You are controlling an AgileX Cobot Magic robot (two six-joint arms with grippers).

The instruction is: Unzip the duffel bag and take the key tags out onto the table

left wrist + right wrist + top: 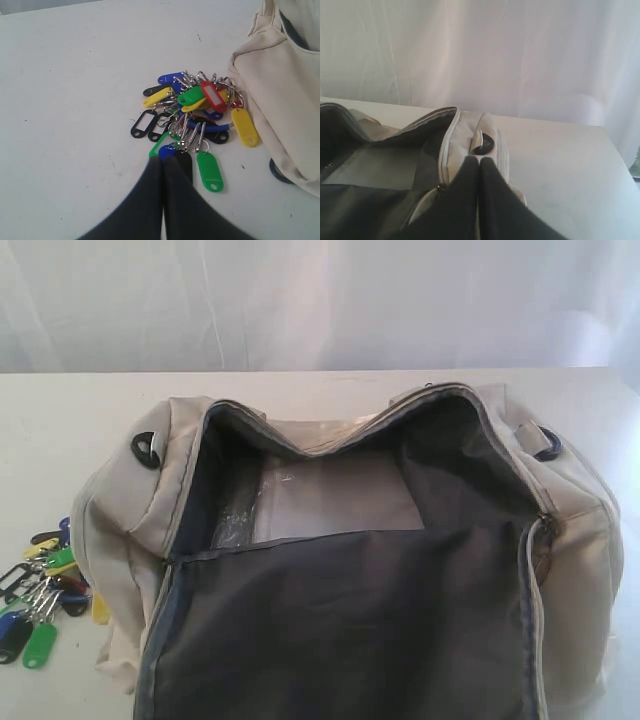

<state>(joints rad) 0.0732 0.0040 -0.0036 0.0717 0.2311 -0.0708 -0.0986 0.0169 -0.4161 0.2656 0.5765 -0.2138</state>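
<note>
The cream duffel bag (pixel 120 510) lies unzipped on the white table (pixel 60 430), its dark grey lining showing and its top flap folded toward the camera. The key tags (pixel 40 595) lie in a heap on the table just left of the bag; in the left wrist view the key tags (pixel 195 112) rest beside the bag's end (pixel 280 95). My left gripper (pixel 163 160) is shut and holds nothing, its tips just short of the heap. My right gripper (pixel 479 161) is shut and holds nothing, above the bag's other end near a black strap ring (pixel 483 144).
A white curtain (pixel 320 300) hangs behind the table's far edge. Bare tabletop (pixel 65 100) spreads out beyond the tags on the left, and more bare table (pixel 570 165) lies to the right of the bag.
</note>
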